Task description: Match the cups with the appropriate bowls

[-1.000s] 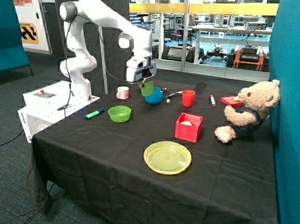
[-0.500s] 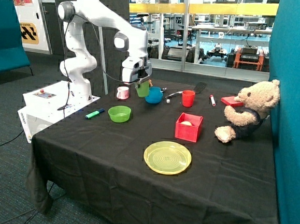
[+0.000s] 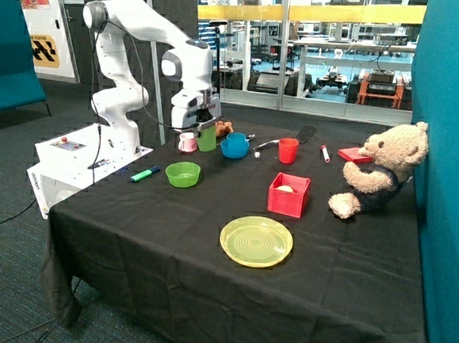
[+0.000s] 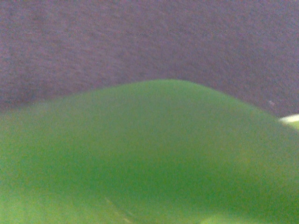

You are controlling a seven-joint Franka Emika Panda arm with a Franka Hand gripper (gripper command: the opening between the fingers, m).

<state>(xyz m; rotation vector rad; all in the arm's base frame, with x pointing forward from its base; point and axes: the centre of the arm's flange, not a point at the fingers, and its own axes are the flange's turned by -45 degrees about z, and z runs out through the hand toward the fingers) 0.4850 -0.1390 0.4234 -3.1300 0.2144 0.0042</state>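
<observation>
i have the white franka arm's two-finger gripper (image 3: 203,126) clamped on the small plain green plastic tumbler (image 3: 207,139), carrying it clear of the black tablecloth (image 3: 168,246). in the outside view the cup hangs upright under the fingers, between the small pink-white mug (image 3: 187,142) and the small round blue plastic bowl (image 3: 234,147), and above and behind the small round bright green plastic bowl (image 3: 182,174). the cup is a smooth, unmarked mid green, slightly darker than the bowl, a short cylinder taller than it is wide. in the wrist view its curved green wall (image 4: 149,158) fills most of the picture, with the dark cloth beyond it.

the blue plastic tumbler (image 3: 238,139) stands inside the blue bowl, its rim showing above the bowl's edge, so that pair is matched. the green bowl sits empty on the cloth near the arm's base side of the table, with a green marker pen (image 3: 144,174) lying just beside it.

further along the table i see the red plastic cup (image 3: 288,151) standing apart from the blue bowl, the red square box (image 3: 289,194) with a pale object inside, the large flat yellow plate (image 3: 256,241) toward the front edge, and a tan teddy bear (image 3: 381,169) seated at the far side.
</observation>
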